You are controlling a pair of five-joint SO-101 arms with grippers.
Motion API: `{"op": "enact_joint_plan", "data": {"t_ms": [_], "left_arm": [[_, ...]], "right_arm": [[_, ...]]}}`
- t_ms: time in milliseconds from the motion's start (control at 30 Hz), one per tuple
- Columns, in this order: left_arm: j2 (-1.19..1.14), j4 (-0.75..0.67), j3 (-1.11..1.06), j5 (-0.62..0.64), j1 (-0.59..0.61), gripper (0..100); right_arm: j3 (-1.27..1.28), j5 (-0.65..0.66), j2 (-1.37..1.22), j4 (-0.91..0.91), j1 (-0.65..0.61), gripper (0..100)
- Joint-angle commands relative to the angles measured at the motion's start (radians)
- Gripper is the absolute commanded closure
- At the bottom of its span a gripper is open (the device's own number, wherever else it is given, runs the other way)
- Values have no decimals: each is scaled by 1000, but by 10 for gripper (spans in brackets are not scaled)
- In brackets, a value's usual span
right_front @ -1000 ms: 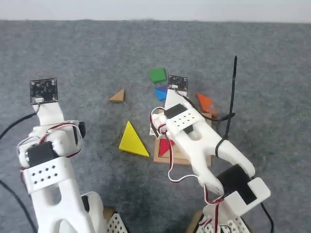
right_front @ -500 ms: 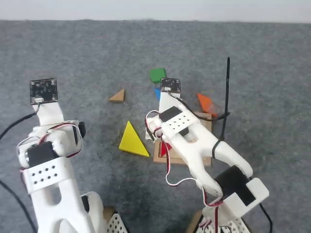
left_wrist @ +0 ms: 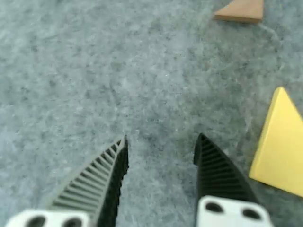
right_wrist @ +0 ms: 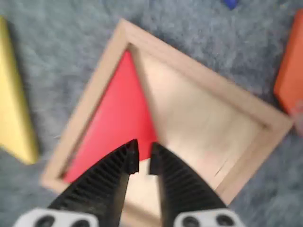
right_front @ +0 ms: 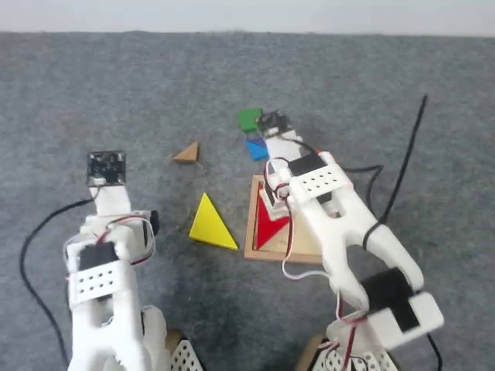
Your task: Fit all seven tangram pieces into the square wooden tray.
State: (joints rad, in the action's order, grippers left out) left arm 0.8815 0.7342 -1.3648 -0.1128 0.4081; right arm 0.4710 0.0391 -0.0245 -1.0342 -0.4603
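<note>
The red triangle [right_front: 267, 229] lies flat inside the square wooden tray [right_front: 250, 246], the yellow triangle [right_front: 209, 224] just outside.

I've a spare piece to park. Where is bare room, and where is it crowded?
Bare mat lies left of the tan triangle and yellow triangle, around the left hand. The tray is bare beside the red triangle. Crowded: by the green piece and blue piece.
</note>
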Motion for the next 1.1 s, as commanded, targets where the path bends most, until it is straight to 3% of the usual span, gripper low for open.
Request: {"op": "enact_joint_plan", "data": {"t_ms": [0, 500, 767, 1067], "left_arm": [[25, -74, -1, 6, -6, 776], [23, -75, -5, 3, -5, 775], [23, -78, -5, 3, -11, 775], [23, -75, -1, 5, -31, 775]], "right_arm": [[-8, 63, -24, 62, 7, 989], [0, 61, -39, 58, -39, 990], [21, 61, -35, 68, -139, 990], [37, 64, 82, 54, -54, 990]]}}
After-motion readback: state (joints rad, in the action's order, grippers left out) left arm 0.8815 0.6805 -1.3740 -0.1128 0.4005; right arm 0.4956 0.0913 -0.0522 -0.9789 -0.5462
